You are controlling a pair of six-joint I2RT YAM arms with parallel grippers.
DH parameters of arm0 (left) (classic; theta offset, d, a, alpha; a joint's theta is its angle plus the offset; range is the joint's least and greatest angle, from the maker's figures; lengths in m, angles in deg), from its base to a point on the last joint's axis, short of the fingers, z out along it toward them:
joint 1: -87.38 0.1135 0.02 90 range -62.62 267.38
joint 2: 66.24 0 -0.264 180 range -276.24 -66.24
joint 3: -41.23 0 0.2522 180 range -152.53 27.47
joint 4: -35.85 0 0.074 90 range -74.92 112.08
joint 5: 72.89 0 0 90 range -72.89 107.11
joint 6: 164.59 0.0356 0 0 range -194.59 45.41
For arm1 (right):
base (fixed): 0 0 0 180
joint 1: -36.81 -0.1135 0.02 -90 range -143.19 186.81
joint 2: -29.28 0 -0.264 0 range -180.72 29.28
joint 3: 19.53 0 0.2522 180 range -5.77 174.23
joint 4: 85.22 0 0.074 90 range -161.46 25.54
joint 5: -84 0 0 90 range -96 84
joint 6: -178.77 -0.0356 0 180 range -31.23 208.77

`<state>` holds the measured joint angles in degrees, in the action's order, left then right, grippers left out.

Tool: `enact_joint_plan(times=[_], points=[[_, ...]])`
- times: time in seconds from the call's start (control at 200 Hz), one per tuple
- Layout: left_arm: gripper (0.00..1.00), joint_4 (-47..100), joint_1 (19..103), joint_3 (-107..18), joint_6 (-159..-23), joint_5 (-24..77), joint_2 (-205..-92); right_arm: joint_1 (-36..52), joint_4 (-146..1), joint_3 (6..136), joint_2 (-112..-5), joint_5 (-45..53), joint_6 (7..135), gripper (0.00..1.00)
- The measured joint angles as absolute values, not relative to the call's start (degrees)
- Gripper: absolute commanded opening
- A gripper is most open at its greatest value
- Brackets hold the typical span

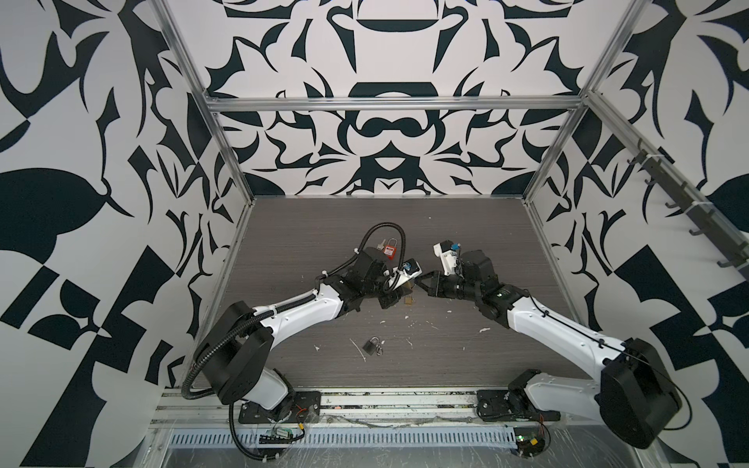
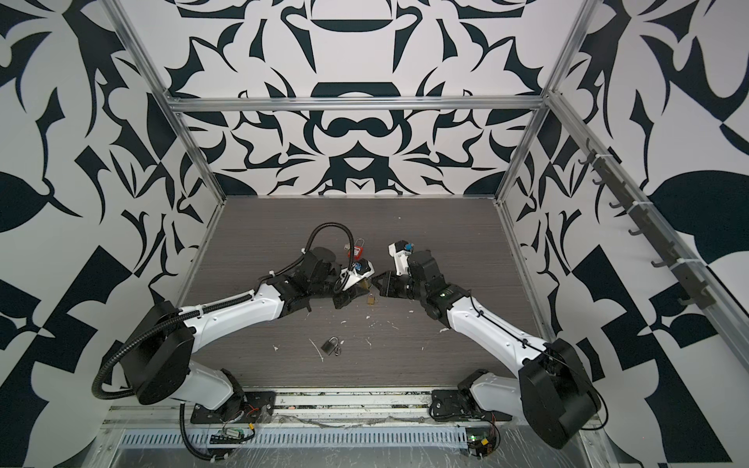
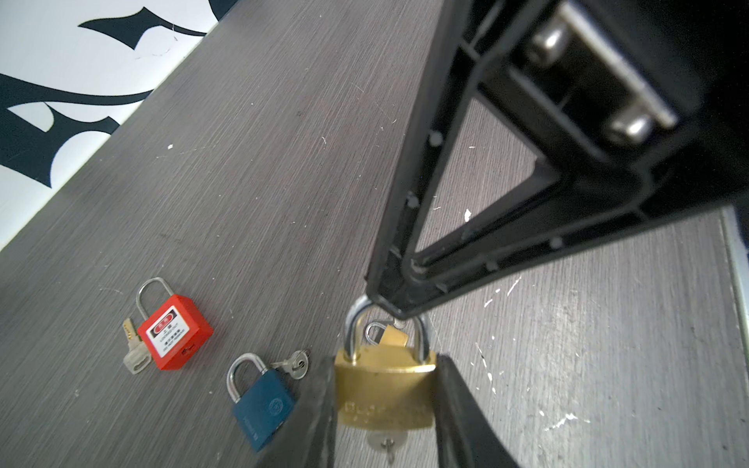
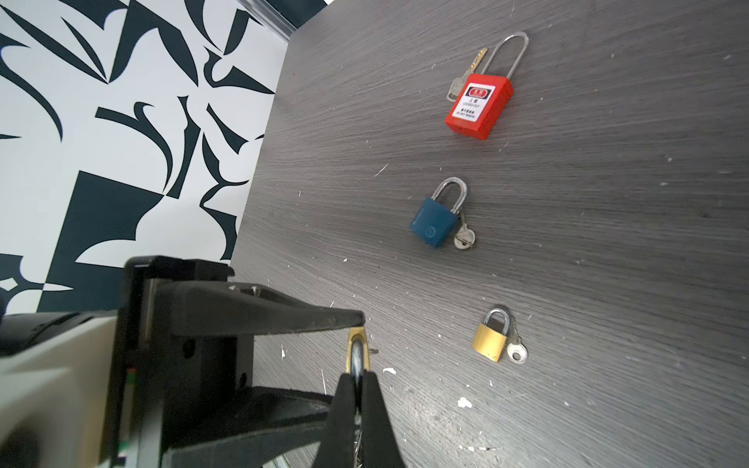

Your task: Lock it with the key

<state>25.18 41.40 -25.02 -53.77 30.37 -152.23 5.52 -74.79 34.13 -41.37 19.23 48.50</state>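
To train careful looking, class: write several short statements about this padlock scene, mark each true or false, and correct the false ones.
1. The left end effector grips the big brass padlock by its body. True.
2. The right end effector stands wide open. False: it is shut on the shackle.
3. A key sits in the bottom of the big brass padlock. True.
4. The red padlock lies with no key near it. False: a pale key lies right beside it.

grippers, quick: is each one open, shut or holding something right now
left gripper: closed on the body of the large brass padlock
right gripper: shut, pinching that padlock's shackle
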Motion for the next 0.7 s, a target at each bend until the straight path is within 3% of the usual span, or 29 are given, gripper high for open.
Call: enact_joint_plan(times=[0.235, 0.7], points=[[0.00, 25.64, 41.58, -25.02, -54.05, 30.43, -152.25, 5.43, -73.42, 35.36, -41.44, 18.18, 49.15, 0.00], [0.00, 44.15, 40.77, -15.93, -58.84, 31.22, -150.59, 12.21, -54.95, 48.01, -40.50, 20.26, 57.04, 0.40]])
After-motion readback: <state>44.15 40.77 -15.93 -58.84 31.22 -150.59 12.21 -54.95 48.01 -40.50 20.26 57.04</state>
